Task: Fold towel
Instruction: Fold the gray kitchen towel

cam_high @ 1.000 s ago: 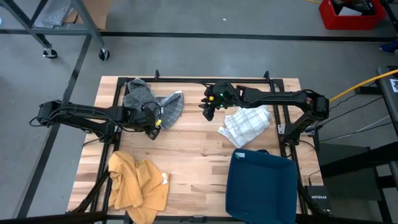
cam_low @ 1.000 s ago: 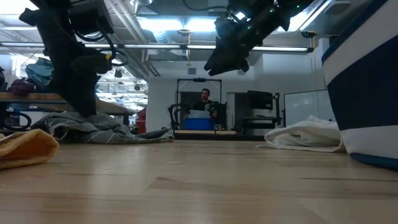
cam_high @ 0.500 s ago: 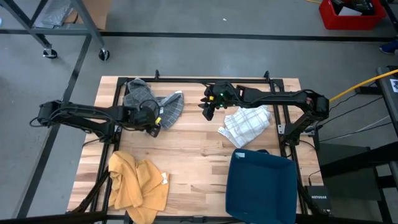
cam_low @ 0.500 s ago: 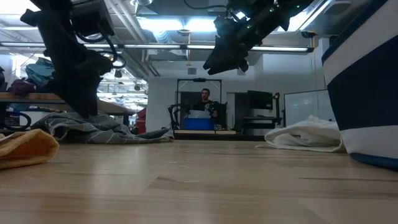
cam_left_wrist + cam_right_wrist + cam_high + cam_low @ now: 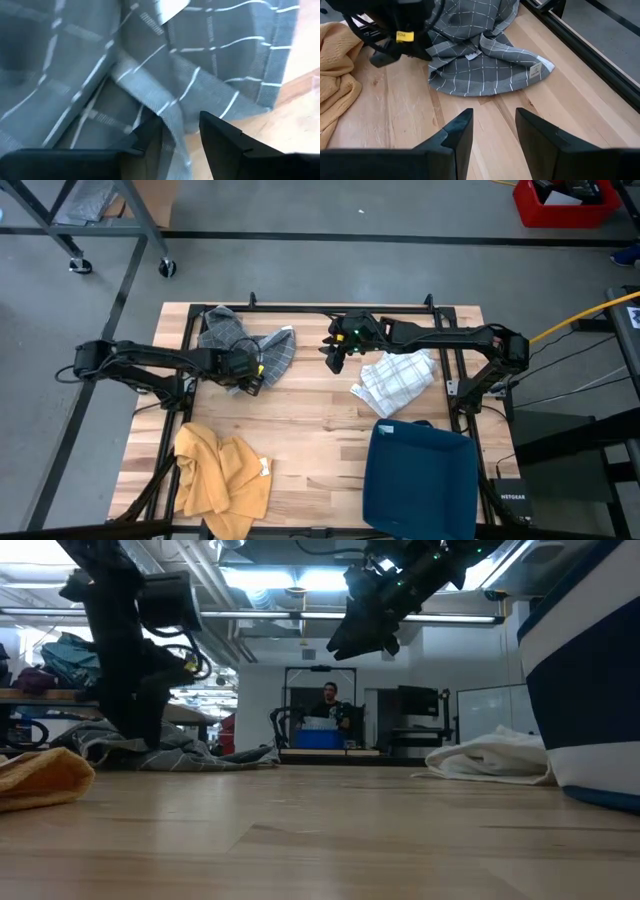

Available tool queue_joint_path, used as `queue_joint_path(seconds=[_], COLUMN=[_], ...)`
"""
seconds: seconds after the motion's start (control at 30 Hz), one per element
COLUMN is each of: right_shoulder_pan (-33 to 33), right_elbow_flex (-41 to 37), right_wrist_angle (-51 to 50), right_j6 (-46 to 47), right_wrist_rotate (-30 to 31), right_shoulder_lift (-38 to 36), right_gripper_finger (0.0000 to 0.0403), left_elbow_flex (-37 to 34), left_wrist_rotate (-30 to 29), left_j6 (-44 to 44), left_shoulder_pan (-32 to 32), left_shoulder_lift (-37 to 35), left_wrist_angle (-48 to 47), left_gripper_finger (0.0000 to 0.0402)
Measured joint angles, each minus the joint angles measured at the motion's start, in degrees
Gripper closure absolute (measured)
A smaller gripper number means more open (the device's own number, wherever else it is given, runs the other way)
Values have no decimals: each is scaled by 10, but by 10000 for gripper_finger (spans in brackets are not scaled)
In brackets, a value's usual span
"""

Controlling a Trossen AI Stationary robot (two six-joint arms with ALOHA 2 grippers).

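Grey towel (image 5: pixel 245 345) edge between parted left pincer (image 5: pixel 250 383) fingers; right pincer (image 5: pixel 334 361) parted, empty, over bare wood.

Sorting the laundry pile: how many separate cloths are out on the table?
3: a grey checked towel at the far left under the left arm, a white checked cloth at the right, and a yellow cloth at the near left corner. The blue bin may hide more.

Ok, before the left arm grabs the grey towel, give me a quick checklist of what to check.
1. Left claw open: ok.
2. Left claw down at the grey towel, a fold between its fingers: ok.
3. Towel flat: not ok, bunched.
4. Right claw open, empty, raised above bare wood beside the towel: ok.
5. White checked cloth and yellow cloth apart from the towel: ok.
6. Firm grip achievable: cannot tell.
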Motion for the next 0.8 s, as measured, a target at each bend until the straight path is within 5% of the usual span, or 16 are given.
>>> queue_joint_path(seconds=[0.27,0.8], right_shoulder_pan=[0,0], right_elbow_flex=[0,0], right_wrist_angle=[0,1], right_j6=[0,-3], right_wrist_rotate=[0,0], right_shoulder_lift=[0,0], right_gripper_finger=[252,252], left_elbow_flex=[7,210], left_wrist_rotate=[19,64], left_j6=[42,175], left_shoulder_pan=[4,6], left_shoulder_lift=[20,-117], left_wrist_angle=[65,54], left_gripper_finger=[390,400])
